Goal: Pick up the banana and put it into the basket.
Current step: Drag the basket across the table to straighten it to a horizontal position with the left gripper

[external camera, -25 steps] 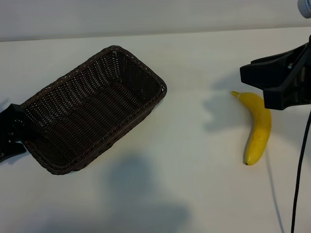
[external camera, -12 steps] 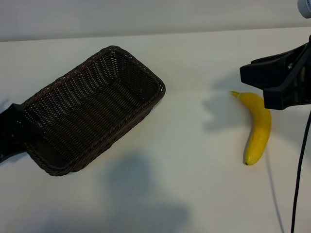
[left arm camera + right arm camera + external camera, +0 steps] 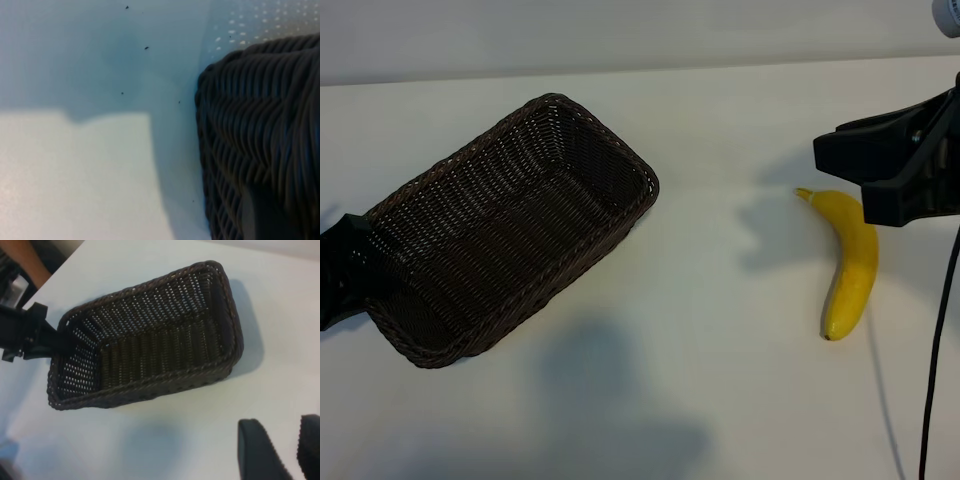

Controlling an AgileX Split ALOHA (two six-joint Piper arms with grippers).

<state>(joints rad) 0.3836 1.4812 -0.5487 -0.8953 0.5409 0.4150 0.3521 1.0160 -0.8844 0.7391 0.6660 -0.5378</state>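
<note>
The dark brown wicker basket (image 3: pixel 510 225) lies slantwise on the left half of the white table. My left gripper (image 3: pixel 342 272) is at its short left end, shut on the end wall. One finger (image 3: pixel 70 342) reaches over the rim to the inside. The left wrist view shows the weave (image 3: pixel 260 115) pressed up close. The yellow banana (image 3: pixel 855 265) lies at the right, its stem tip pointing to the back. My right gripper (image 3: pixel 848 172) hovers over the banana's stem end, open with nothing between its fingers (image 3: pixel 260 452). The banana is out of both wrist views.
A black cable (image 3: pixel 935 350) hangs down along the right edge beside the banana. Bare white tabletop (image 3: pixel 720 330) stretches between basket and banana. The table's back edge (image 3: pixel 640 68) runs across the top, and its corner (image 3: pixel 60 265) is behind the left arm.
The left gripper has closed on the basket's end wall. The basket has shifted a little: its left corner moved toward the front, its right end drew leftward. The right arm and banana stayed still.
</note>
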